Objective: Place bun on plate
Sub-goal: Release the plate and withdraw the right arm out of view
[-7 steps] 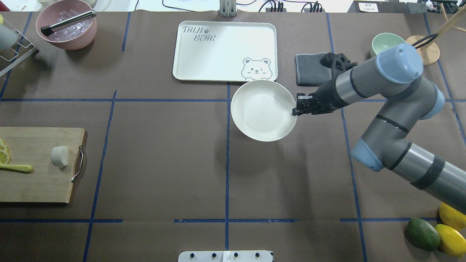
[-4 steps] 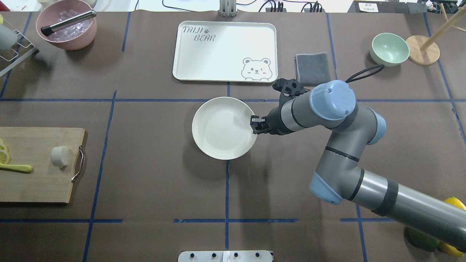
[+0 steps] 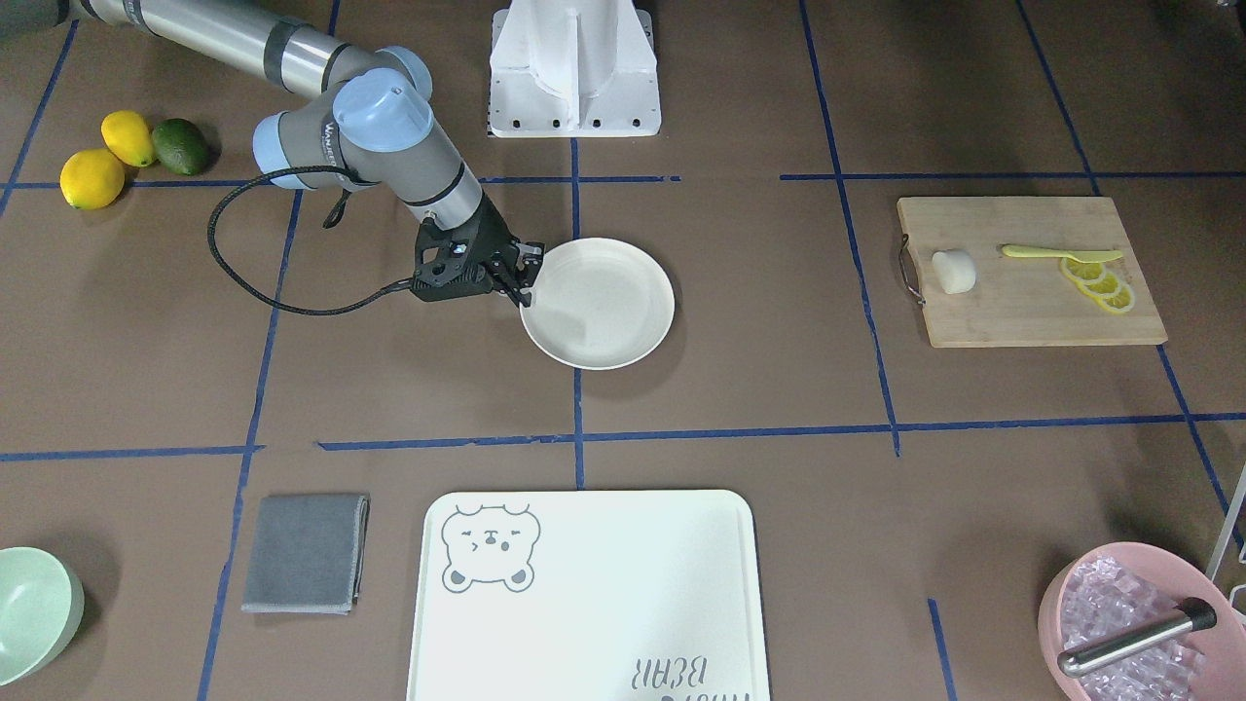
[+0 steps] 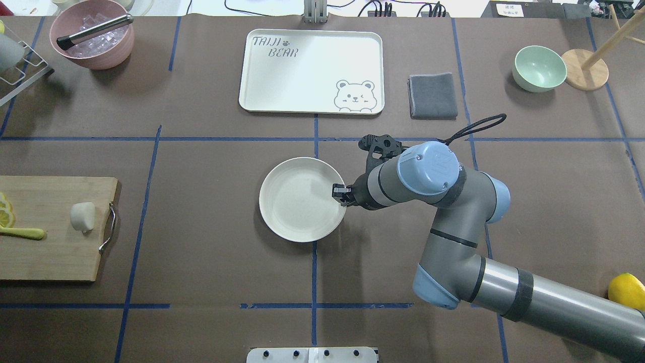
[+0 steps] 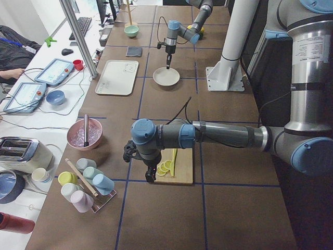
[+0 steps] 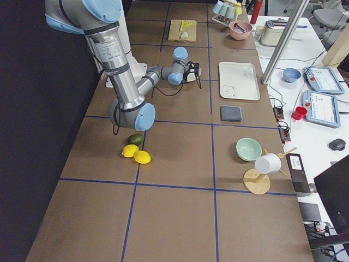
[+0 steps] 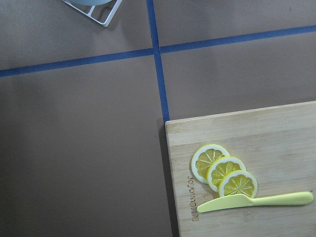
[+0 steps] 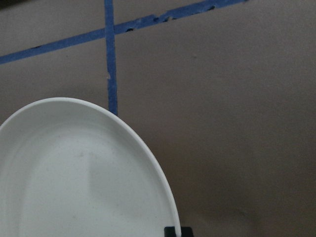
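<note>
The bun [image 4: 82, 217] is a small white lump lying on the wooden cutting board [image 4: 55, 252] at the table's left, next to its metal handle; it also shows in the front view as the bun [image 3: 954, 271]. The cream plate [image 4: 297, 201] is at the table's middle, empty. My right gripper [image 4: 340, 194] is shut on its right rim. The right wrist view shows the plate [image 8: 74, 173] and a dark fingertip [image 8: 173, 231] at its edge. My left gripper [image 5: 150, 174] hangs over the board's outer end, and it is open.
A white bear tray [image 4: 312, 70], a grey cloth [image 4: 433, 96], a green bowl [image 4: 539, 68] and a wooden stand [image 4: 584, 70] line the far side. A pink bowl of ice [image 4: 93, 35] stands far left. Lemon slices [image 7: 224, 170] and a yellow knife [image 7: 256, 201] lie on the board.
My right arm has carried the plate from beside the bear tray leftward and toward my base, to the table's middle. The bun has not moved.
</note>
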Action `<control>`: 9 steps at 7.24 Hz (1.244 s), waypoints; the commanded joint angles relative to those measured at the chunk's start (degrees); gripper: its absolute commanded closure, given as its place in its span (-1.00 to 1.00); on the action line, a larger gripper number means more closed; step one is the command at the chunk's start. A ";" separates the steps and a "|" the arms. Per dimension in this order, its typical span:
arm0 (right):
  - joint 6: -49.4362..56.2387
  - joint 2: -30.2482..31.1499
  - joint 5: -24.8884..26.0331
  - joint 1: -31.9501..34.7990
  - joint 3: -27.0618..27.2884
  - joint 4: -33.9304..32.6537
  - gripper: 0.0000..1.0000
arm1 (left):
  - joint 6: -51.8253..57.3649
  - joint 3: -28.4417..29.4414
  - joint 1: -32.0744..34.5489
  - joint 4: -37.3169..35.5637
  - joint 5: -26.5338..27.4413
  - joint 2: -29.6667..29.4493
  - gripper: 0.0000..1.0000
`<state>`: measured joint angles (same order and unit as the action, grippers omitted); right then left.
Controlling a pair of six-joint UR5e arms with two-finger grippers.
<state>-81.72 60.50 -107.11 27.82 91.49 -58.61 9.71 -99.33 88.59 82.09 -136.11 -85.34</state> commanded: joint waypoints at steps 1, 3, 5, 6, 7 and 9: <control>0.42 0.50 0.14 -0.14 -0.17 -0.10 0.40 | 0.05 -0.08 0.00 0.08 -0.03 0.00 -1.00; 0.51 0.24 2.49 0.56 0.18 -0.01 -0.99 | 0.05 -0.16 0.00 0.09 -0.03 0.00 -1.00; 1.21 0.24 -4.28 7.55 0.53 -4.72 -0.99 | 0.05 -0.16 -0.09 0.26 -0.03 0.00 -1.00; 6.61 0.32 -9.73 12.99 1.49 -9.20 -0.99 | 0.05 -0.16 -0.09 0.26 -0.03 0.00 -1.00; 13.62 0.67 -13.88 17.92 4.20 -17.33 -0.99 | 0.05 -0.16 -0.09 0.26 -0.03 0.00 -1.00; 36.50 5.99 -16.12 26.02 11.83 -33.17 -0.99 | 0.05 -0.08 -0.09 0.26 -0.03 0.00 -1.00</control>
<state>-59.26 62.81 -121.66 49.11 98.54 -82.91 9.76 -99.44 88.50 82.35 -136.14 -85.34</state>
